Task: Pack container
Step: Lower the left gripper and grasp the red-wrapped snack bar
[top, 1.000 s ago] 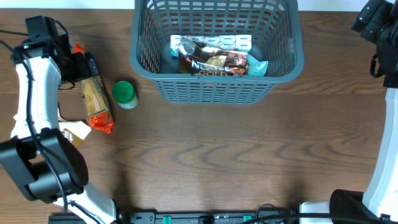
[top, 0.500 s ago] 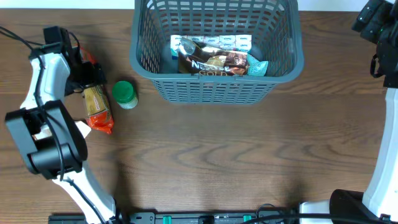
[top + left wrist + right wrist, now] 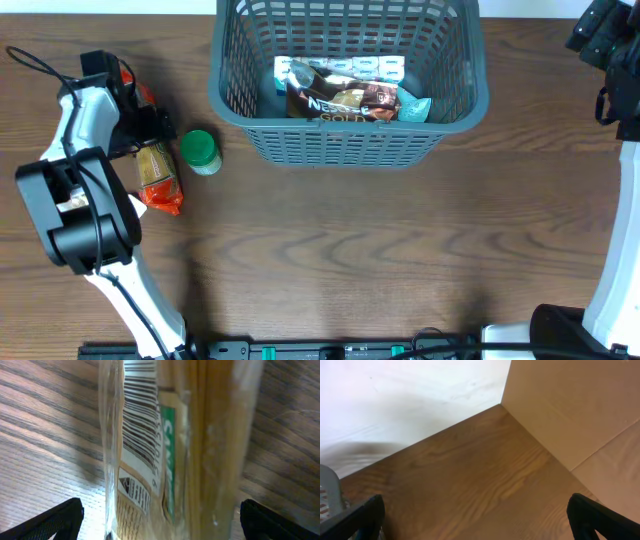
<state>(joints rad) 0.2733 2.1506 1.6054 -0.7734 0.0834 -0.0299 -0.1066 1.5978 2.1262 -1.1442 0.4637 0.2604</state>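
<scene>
The container (image 3: pixel 345 140), a large dark grey lattice basket, stands at the table's far middle with a few snack packets (image 3: pixel 345 95) inside. A long clear packet (image 3: pixel 158 175) with tan contents and orange ends lies at the left. My left gripper (image 3: pixel 145 128) hangs over the packet's upper half. In the left wrist view the packet (image 3: pixel 175 450), barcode up, fills the gap between the open fingers (image 3: pixel 55 520) of the left gripper (image 3: pixel 162 527); I see no contact. My right gripper (image 3: pixel 600 30) is at the far right corner, and it (image 3: pixel 477 520) is open over bare wood.
A small jar with a green lid (image 3: pixel 200 150) stands between the packet and the basket. A tan tag or paper (image 3: pixel 72 203) shows under the left arm. The basket's rim (image 3: pixel 327 485) shows at the left of the right wrist view, with a white wall and cardboard behind.
The left arm has moved right and a little nearer the front, bringing its wrist closer over the long packet. Packet, jar, basket and right arm have not moved.
</scene>
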